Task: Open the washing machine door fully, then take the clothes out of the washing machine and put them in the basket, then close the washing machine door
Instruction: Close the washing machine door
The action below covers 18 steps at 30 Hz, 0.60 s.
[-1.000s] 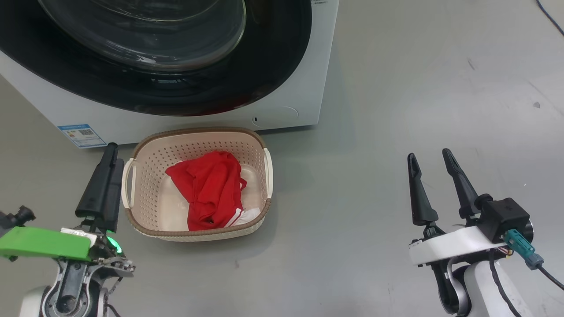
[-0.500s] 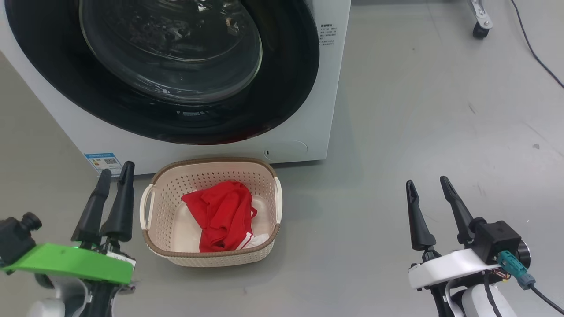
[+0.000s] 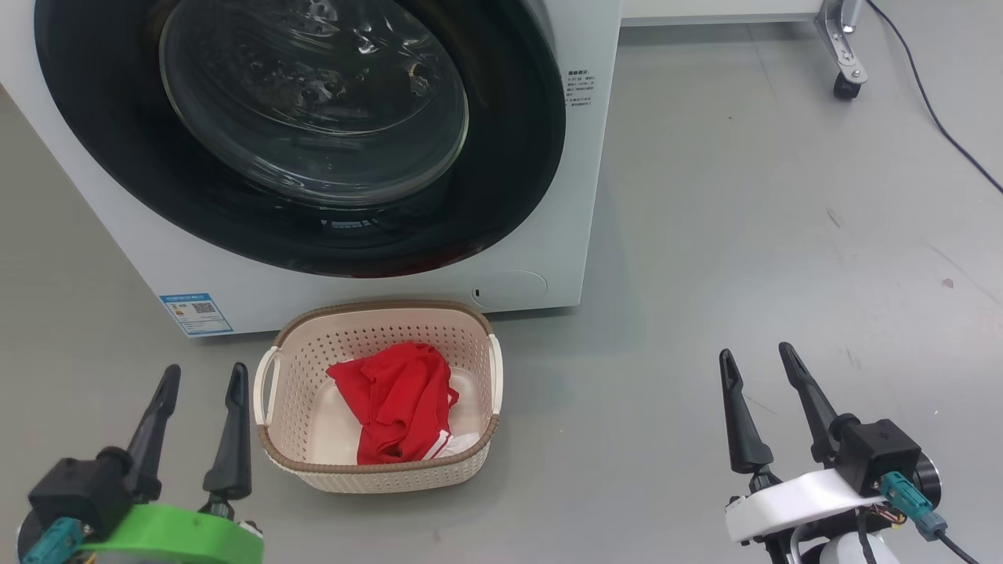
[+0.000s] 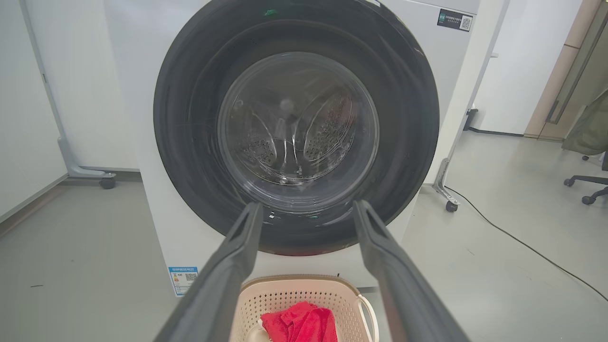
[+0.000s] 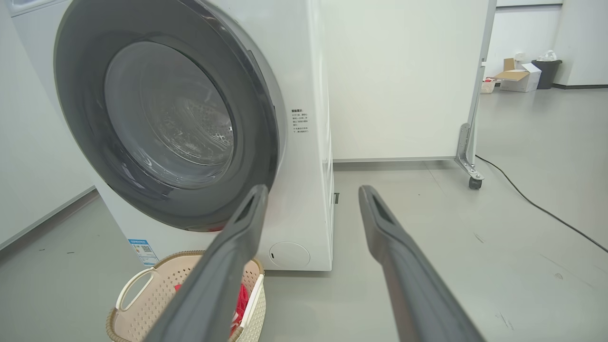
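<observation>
The washing machine [image 3: 584, 164] stands white at the top of the head view with its round black-rimmed door [image 3: 313, 117] lying flat against its front. On the floor before it sits the cream basket [image 3: 470, 329], and the red clothes [image 3: 400, 399] lie bunched inside. My left gripper [image 3: 204, 376] is open just left of the basket, holding nothing. My right gripper [image 3: 756, 356] is open well off to the right, also holding nothing. The left wrist view faces the door [image 4: 294, 123] with the basket [image 4: 346, 297] and clothes [image 4: 299, 323] below. The right wrist view shows the machine [image 5: 308, 71] and basket [image 5: 137, 289].
Grey floor spreads right of the machine. A wheeled frame leg [image 3: 842, 55] and a black cable [image 3: 932, 117] lie at the far right. A blue label [image 3: 196, 312] marks the machine's lower left. In the left wrist view, an office chair [image 4: 586, 142] is at the right.
The head camera has tilted up, so more of the machine shows. My left gripper has turned, so both fingers now stand visibly apart beside the basket. The right gripper has moved only a little.
</observation>
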Tool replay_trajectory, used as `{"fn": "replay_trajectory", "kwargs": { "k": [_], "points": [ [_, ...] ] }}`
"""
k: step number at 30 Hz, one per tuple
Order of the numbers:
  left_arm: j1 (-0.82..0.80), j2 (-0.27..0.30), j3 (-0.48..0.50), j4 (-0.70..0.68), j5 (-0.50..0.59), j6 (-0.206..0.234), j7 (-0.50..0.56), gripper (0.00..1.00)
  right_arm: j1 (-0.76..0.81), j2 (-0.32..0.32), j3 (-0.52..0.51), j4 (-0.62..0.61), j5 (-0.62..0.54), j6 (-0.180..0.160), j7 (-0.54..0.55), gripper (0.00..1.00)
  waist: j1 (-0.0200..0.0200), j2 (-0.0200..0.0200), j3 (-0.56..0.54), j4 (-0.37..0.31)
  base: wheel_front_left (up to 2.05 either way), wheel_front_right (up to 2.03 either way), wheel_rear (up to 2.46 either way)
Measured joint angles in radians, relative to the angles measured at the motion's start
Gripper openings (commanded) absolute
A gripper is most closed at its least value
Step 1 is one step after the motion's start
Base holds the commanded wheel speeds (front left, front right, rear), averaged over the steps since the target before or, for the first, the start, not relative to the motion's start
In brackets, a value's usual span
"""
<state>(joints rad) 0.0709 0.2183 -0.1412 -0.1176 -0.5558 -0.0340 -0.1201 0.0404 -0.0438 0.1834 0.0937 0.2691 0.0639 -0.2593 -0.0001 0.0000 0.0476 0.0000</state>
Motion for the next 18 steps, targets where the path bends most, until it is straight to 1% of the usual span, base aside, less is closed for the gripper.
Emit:
{"fn": "replay_trajectory", "kwargs": {
  "k": [1, 4, 6, 9, 12, 15, 18],
  "points": [
    [0.008, -0.002, -0.006, 0.009, 0.016, 0.008, -0.006, 1.0, 0.005, 0.0, 0.0, 0.0, 0.0, -0.005, 0.0, 1.0, 0.0, 0.0, -0.002, 0.0, 0.0, 0.0, 0.0],
    [0.031, -0.01, -0.026, 0.03, 0.057, 0.031, -0.019, 1.0, 0.019, 0.0, -0.001, 0.002, 0.0, -0.005, 0.0, 1.0, 0.0, 0.0, -0.011, -0.001, 0.0, 0.0, 0.0],
    [0.045, -0.015, -0.036, 0.036, 0.071, 0.055, -0.03, 1.0, 0.031, 0.0, -0.001, 0.002, 0.0, -0.007, 0.0, 1.0, 0.0, 0.0, -0.016, -0.001, 0.0, 0.0, 0.0],
    [0.058, -0.015, -0.054, 0.056, 0.112, 0.077, -0.04, 1.0, 0.043, 0.0, 0.002, 0.005, 0.0, -0.014, 0.0, 1.0, 0.0, 0.0, -0.024, -0.001, 0.0, 0.0, 0.0],
    [0.076, -0.018, -0.069, 0.063, 0.133, 0.097, -0.041, 1.0, 0.056, 0.001, 0.005, 0.006, -0.002, -0.014, 0.0, 1.0, 0.0, 0.0, -0.033, -0.002, 0.0, 0.0, 0.0],
    [0.082, -0.025, -0.081, 0.07, 0.16, 0.109, -0.049, 1.0, 0.058, 0.001, 0.006, 0.007, -0.009, -0.015, 0.0, 1.0, 0.0, 0.0, -0.036, -0.001, 0.0, 0.0, 0.0],
    [0.082, -0.036, -0.086, 0.073, 0.165, 0.11, -0.05, 1.0, 0.06, 0.001, 0.006, 0.006, -0.009, -0.015, 0.0, 1.0, 0.0, 0.0, -0.038, 0.0, 0.0, 0.0, 0.0]
  ]
}}
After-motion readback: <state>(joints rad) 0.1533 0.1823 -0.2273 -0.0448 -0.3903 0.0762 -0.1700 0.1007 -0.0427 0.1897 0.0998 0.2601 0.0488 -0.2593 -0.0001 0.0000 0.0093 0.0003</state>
